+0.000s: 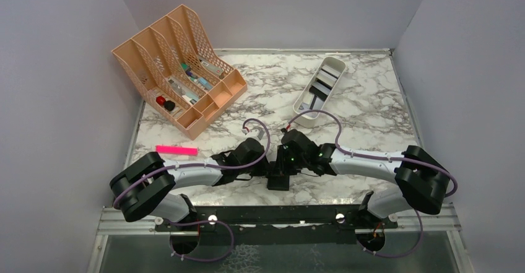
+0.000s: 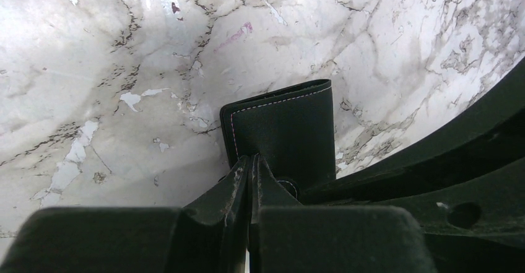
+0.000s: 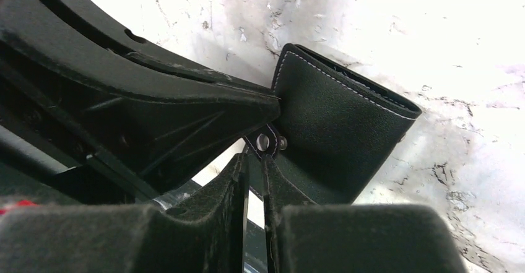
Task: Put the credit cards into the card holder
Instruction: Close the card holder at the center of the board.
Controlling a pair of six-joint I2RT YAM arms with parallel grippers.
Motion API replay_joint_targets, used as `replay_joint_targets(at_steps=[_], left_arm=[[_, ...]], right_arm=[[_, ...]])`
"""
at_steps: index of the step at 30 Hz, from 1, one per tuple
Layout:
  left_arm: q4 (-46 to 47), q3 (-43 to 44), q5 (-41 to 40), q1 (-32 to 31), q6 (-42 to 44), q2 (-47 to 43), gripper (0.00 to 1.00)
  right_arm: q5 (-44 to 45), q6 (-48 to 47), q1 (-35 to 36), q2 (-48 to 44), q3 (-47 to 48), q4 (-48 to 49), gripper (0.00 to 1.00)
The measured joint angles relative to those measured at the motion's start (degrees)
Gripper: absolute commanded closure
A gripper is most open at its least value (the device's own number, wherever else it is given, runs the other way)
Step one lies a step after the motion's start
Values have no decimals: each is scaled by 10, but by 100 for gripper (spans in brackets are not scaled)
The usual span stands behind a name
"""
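A black card holder (image 1: 278,181) with pale stitching sits on the marble tabletop (image 1: 371,121), close to my two arm bases and about midway between them. Every place below is given from this card holder.

My left fingers (image 2: 250,164) reach the card holder from its left side. They are pressed together tip to tip, pinching the holder's near edge. In my left wrist view, the holder's stitched corner shows just past the tips.

My right fingers (image 3: 254,161) come at the card holder from its right side. They stand almost together, with only a thin slit between them. Their tips sit at a small tab of the holder that carries a metal snap stud (image 3: 263,141). I cannot tell whether they grip that tab or only touch it. In my right wrist view the holder is tilted up off the tabletop, with a dark slot along its stitched upper edge. The tip of one left finger meets its left edge, below the upper corner.

The credit cards (image 1: 326,82), grey and dark, lie in a long white tray (image 1: 303,108). The tray is beyond the card holder and to its right, well apart from it.

Beyond the card holder to its left, also well apart, stands a peach file organiser (image 1: 192,22) with slanted lattice dividers and small items in its compartments. A flat pink strip (image 1: 176,150) lies on the tabletop to the left of the card holder, beside my left arm.
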Motion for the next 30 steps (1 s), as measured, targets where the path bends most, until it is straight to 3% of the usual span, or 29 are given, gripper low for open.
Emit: replay_joint_targets(at_steps=[30], left_arm=[[-16, 9, -4, -1, 0, 2, 95]], right_arm=[[22, 37, 2, 9, 0, -11, 75]])
